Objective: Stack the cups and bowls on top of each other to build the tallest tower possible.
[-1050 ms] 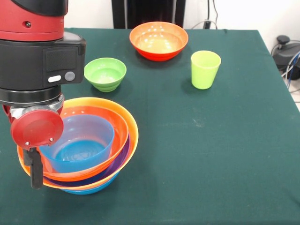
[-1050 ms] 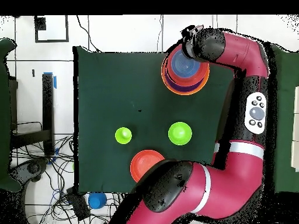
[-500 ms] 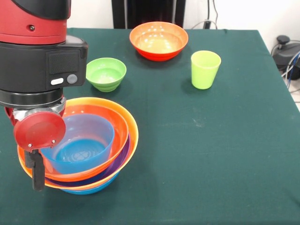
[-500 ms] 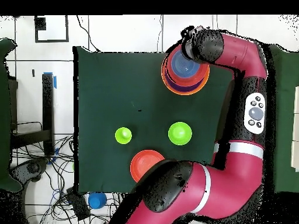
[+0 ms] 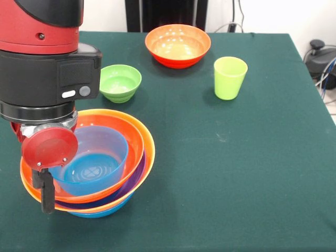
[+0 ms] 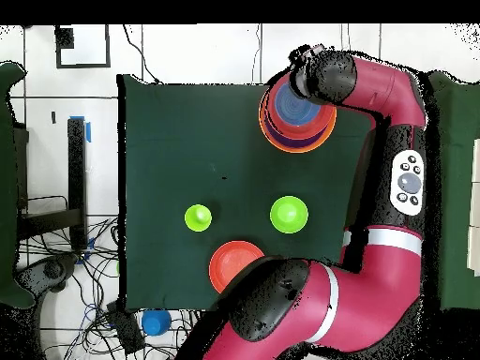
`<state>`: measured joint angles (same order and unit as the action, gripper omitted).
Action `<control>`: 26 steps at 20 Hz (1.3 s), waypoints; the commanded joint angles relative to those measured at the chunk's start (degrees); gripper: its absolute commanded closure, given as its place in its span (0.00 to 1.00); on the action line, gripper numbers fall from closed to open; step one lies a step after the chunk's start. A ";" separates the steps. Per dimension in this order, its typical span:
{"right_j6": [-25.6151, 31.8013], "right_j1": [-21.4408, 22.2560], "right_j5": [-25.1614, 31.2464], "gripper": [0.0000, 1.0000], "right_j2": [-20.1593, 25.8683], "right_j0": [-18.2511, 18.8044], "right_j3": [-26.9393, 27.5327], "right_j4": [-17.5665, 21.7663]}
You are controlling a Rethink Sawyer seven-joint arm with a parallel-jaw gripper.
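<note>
The gripper (image 5: pixel 46 194) hangs at the outer rim of the tower (image 5: pixel 105 173), one dark finger down beside the orange wall; whether it is parted or clenched I cannot tell. The tower, nested bowls with a blue one innermost, sits at one bench (image 5: pixel 236 184) corner. Judging by this, a bowl has just been added; next should come a loose piece: the small green bowl (image 5: pixel 120 82), the red-orange bowl (image 5: pixel 178 45) or the cup (image 5: pixel 230 77), well apart. No readable writing shows.
</note>
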<state>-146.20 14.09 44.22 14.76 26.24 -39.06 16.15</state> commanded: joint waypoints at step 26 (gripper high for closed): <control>3.02 14.24 10.86 0.00 -5.53 -3.90 -15.26 -1.68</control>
<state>-146.20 23.32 46.95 9.90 24.31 -45.69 15.48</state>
